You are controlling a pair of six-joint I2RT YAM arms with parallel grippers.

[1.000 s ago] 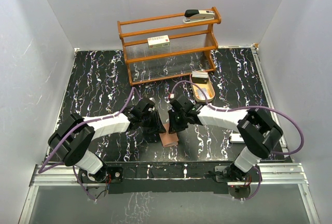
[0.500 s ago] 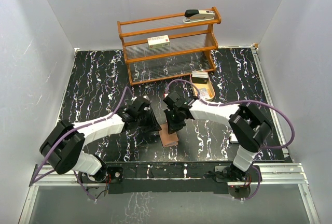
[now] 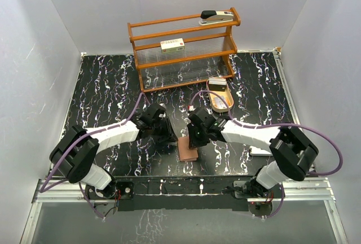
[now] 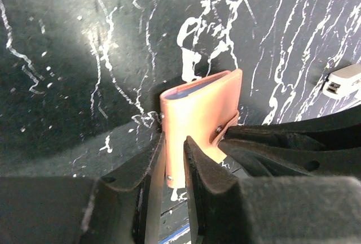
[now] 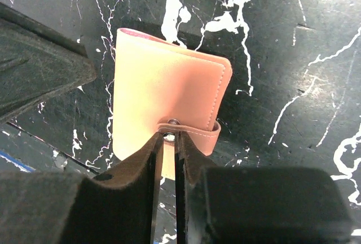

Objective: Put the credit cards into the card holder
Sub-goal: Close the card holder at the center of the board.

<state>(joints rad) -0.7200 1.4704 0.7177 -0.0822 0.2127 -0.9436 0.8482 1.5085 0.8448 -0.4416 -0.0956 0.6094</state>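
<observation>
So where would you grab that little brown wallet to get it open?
Probably the closing tab, the small strap folded round one edge of the card holder. The holder lies flat and closed, so its broad cover offers nothing to pinch, and the strap is thin enough. Come down from above at that edge and pinch across the strap.

card holder [image 3: 187, 149] on table [image 3: 107, 86] between left tool [image 3: 167, 140] and right tool [image 3: 195, 140], rack [image 3: 183, 52] behind, stapler [image 3: 217, 16] atop rack

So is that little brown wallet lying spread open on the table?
No, the card holder is folded closed, with its outer cover facing up.
</observation>
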